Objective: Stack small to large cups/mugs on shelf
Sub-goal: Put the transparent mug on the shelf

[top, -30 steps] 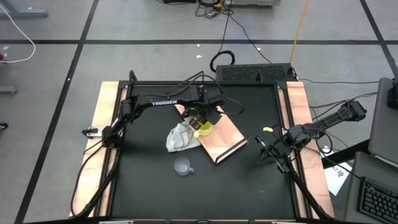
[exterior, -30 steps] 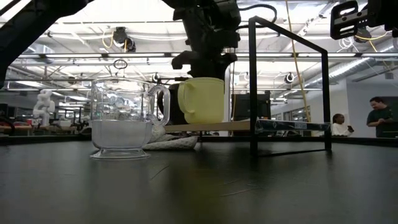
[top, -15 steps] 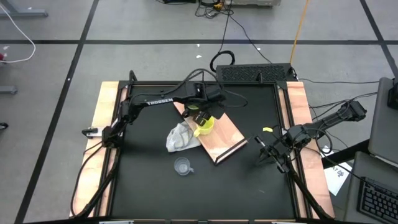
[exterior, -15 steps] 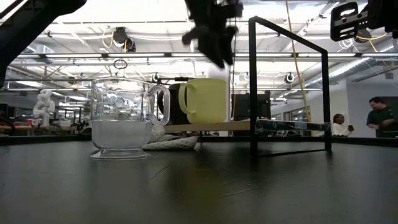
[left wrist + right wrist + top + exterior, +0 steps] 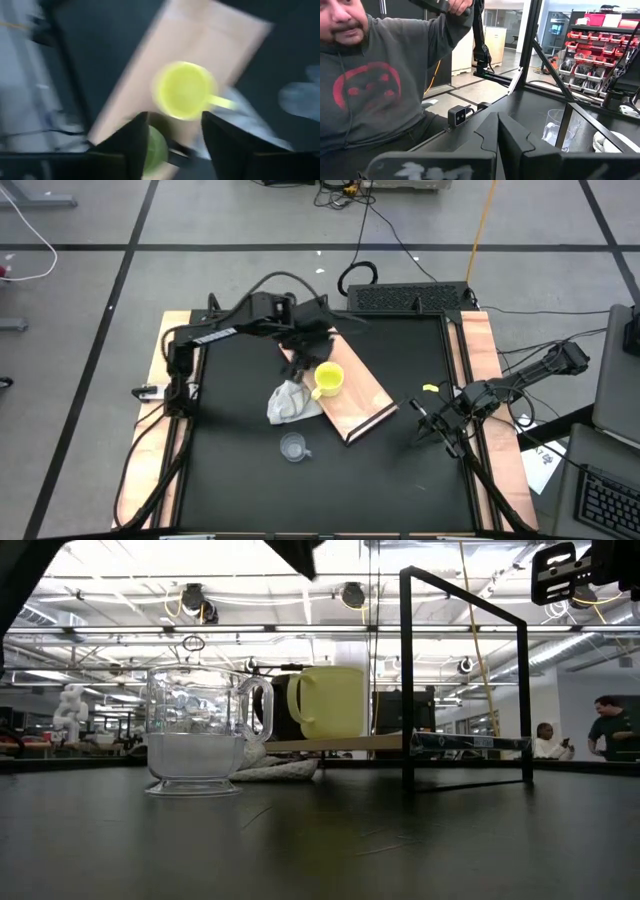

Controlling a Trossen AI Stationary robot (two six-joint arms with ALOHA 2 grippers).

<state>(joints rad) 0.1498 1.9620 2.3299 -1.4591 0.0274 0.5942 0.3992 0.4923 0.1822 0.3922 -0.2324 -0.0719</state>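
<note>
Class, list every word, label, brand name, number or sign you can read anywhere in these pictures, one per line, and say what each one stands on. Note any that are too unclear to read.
White lettering on the left arm's upper link, high view: too small to read.
White strip on the flat bar in front of the right hand, right wrist view: blurred, unreadable.
Yellow mug, glass cup, shelf: no text visible.

Overhead straight down on the whole tabletop (image 5: 240, 470), low level across it, both sharing the yellow mug (image 5: 329, 379) also seen close from the left wrist.
</note>
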